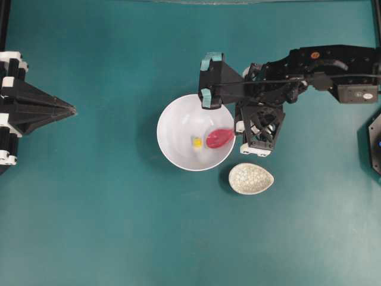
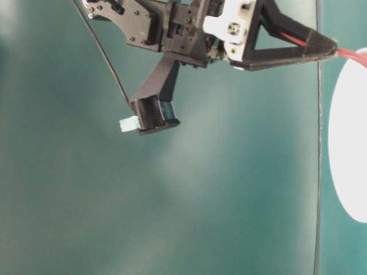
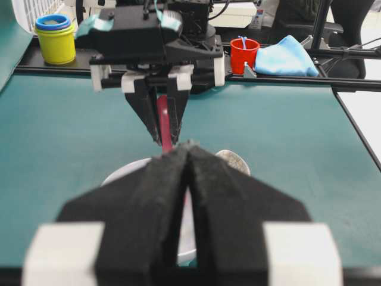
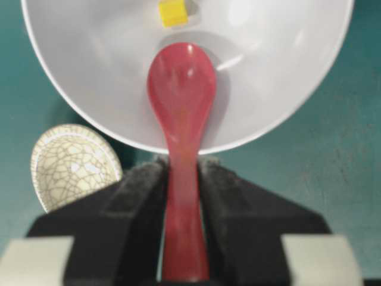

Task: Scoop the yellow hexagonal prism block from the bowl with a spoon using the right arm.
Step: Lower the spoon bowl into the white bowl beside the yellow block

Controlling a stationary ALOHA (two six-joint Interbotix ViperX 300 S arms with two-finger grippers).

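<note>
In the right wrist view, the right end effector (image 4: 181, 196) is sitting nearest, its two padded fingers (image 4: 140, 196) pressing against either side of the handle of the spoon (image 4: 181, 113), so it is partly closed and gripping that handle. The spoon's oval head is reaching over the near rim and into the bowl (image 4: 286, 89), hanging just short of the yellow block (image 4: 173, 12), which is lying on the bowl's floor a little beyond the spoon tip, apart from it. Just outside the bowl, on the near left side, a small crackle-patterned dish (image 4: 71, 164) is resting on the green desk (image 4: 333, 161).

From overhead, the block (image 1: 197, 142) is lying inside the bowl (image 1: 175, 122), just beside the spoon head (image 1: 219, 138), with the right arm (image 1: 297, 80) coming in from the bowl's right.

Well away from the bowl on the opposite side, the left end effector (image 1: 71, 109) is hovering over the desk (image 1: 107, 226) with its pointed fingers pressed together, holding nothing. In the left wrist view, beyond the bowl at the desk's far edge, a yellow cup (image 3: 55, 40), a red cup (image 3: 244, 55) and a blue cloth (image 3: 287, 56) are sitting.
</note>
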